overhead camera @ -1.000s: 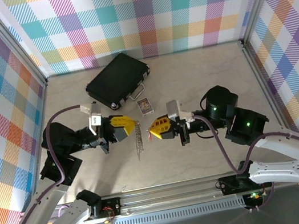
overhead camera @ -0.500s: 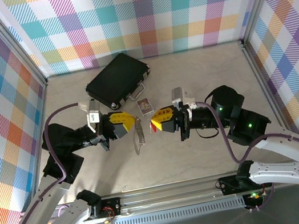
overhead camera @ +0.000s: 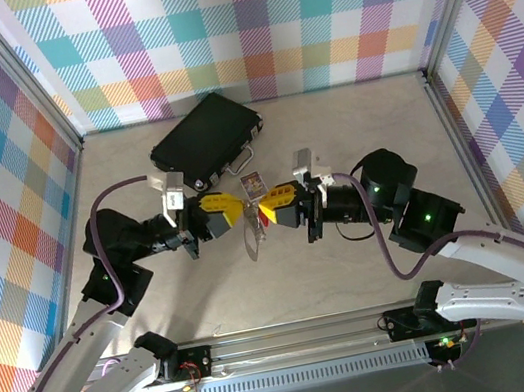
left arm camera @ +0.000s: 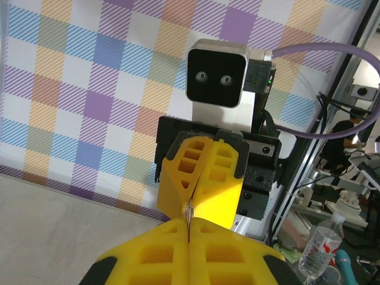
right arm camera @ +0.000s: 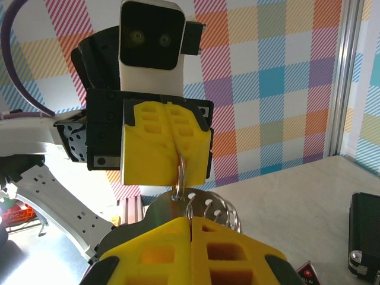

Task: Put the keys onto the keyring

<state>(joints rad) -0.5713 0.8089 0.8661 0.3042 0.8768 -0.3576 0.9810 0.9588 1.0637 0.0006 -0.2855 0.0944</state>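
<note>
The black case [overhead camera: 206,140] lies at the back of the bench [overhead camera: 352,129]. In front of it the two tools meet tip to tip. The left tool [overhead camera: 236,209], pressed together, pinches the hanging keyring [overhead camera: 251,230]. From above, its long axis runs toward the near edge; the right wrist view shows its broad flat face. The right tool [overhead camera: 265,213] is pressed together too, on what I cannot tell. The keys [overhead camera: 262,219], a red speck, sit at its tip.

A black case [overhead camera: 203,137] lies on the table [overhead camera: 350,119] near a small patterned card [overhead camera: 253,185].
</note>
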